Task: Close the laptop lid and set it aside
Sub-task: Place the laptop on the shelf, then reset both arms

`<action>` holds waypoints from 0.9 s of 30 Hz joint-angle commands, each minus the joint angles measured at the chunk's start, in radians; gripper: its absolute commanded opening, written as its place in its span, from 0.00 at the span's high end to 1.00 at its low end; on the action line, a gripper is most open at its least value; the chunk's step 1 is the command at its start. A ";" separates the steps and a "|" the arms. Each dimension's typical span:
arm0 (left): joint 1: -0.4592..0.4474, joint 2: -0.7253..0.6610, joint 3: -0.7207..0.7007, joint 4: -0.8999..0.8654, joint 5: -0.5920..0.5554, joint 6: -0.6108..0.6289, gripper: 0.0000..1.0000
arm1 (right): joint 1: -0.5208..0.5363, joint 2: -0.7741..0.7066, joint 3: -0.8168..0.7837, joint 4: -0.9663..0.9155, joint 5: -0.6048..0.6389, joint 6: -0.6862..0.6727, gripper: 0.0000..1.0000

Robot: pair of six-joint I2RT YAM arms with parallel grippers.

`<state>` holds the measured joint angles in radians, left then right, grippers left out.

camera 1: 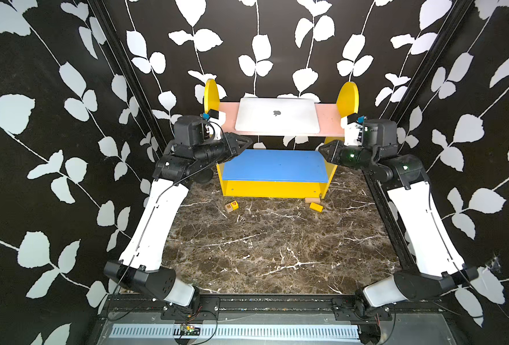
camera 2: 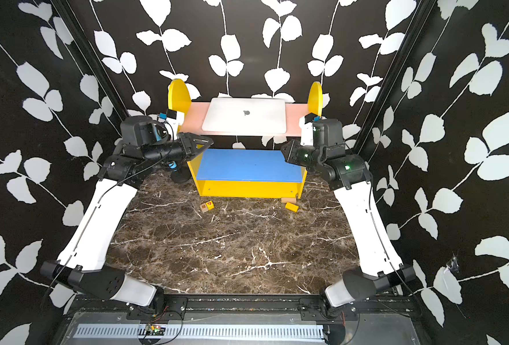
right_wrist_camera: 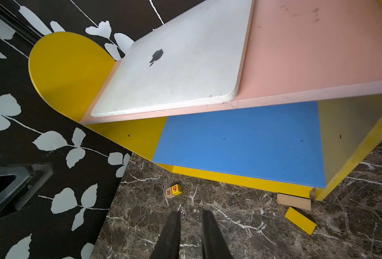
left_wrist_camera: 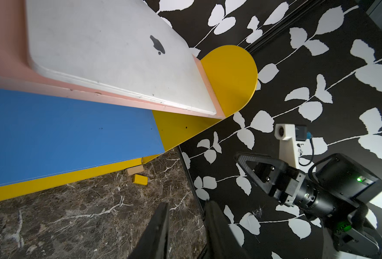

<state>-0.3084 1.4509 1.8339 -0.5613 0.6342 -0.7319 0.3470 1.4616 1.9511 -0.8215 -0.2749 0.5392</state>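
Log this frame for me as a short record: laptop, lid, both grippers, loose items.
laptop: flat on the pink shelf board
lid: shut, logo facing up
left gripper: open, empty, clear of the laptop
right gripper: open, empty, clear of the laptop
table: lettered cube, yellow block
task state: lid closed, laptop resting free of both grippers
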 commanded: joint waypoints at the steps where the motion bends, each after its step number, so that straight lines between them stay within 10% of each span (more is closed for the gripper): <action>1: 0.011 -0.073 -0.070 0.079 -0.018 0.006 0.67 | 0.007 -0.062 -0.075 0.103 -0.010 -0.001 0.75; 14: 0.022 -0.285 -0.283 0.104 -0.166 0.172 0.32 | 0.006 -0.271 -0.377 0.257 0.032 -0.093 0.47; 22: 0.029 -0.457 -0.493 0.185 -0.316 0.264 0.03 | 0.006 -0.435 -0.628 0.454 0.106 -0.182 0.02; 27: 0.029 -0.571 -0.653 0.265 -0.424 0.323 0.02 | 0.006 -0.515 -0.786 0.559 0.163 -0.245 0.00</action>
<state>-0.2844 0.9245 1.2423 -0.3740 0.3004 -0.4755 0.3492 0.9817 1.2121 -0.4000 -0.1658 0.3531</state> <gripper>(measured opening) 0.982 0.997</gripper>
